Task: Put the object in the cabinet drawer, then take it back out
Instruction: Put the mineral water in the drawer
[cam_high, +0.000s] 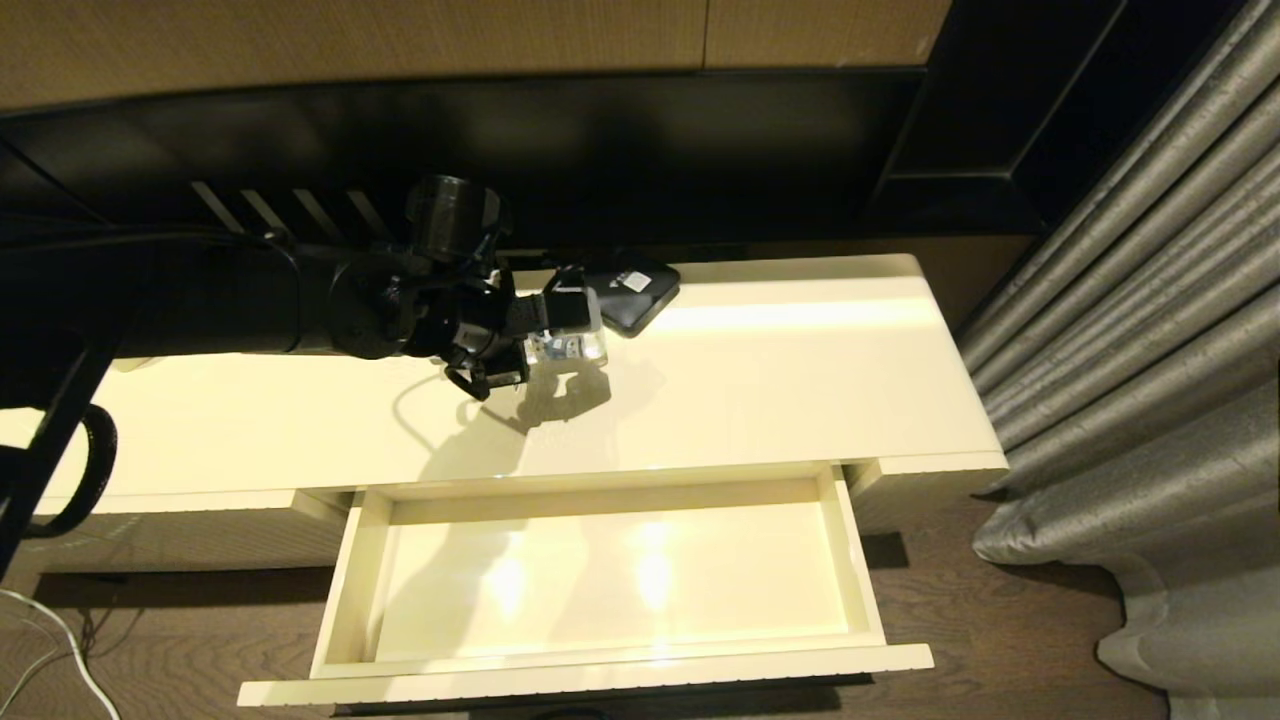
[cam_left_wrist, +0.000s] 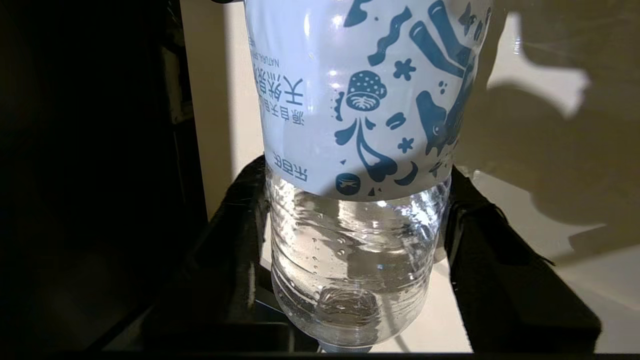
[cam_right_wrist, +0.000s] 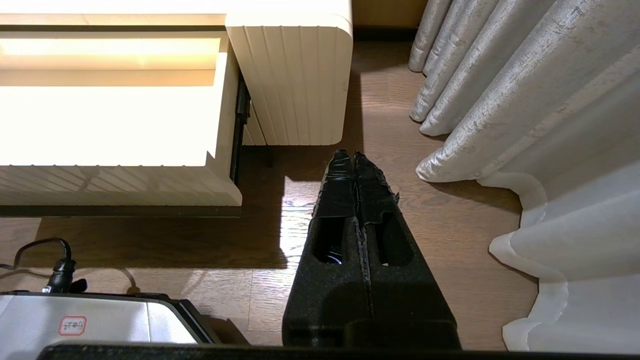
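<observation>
Up top, L to R: left arm reaches in from the left over the cabinet tabletop, its left gripper around the water bottle, which is held above the tabletop toward the back, w/ a black square box just beside it at the rear. Left wrist view: the two black fingers flank the water bottle at its clear lower body, below the whitish label w/ blue print; both pads sit against the plastic, clamped on it. Front & centre, the cabinet drawer is pulled fully out, glossy cream interior lit by two reflections, ribbed front edge nearest the camera. Far R, grey curtains hang to the wood floor. Right gripper, seen only in the right wrist view, hangs low over the floor beside the cabinet's ribbed corner, fingers pressed together, holding nothing.
</observation>
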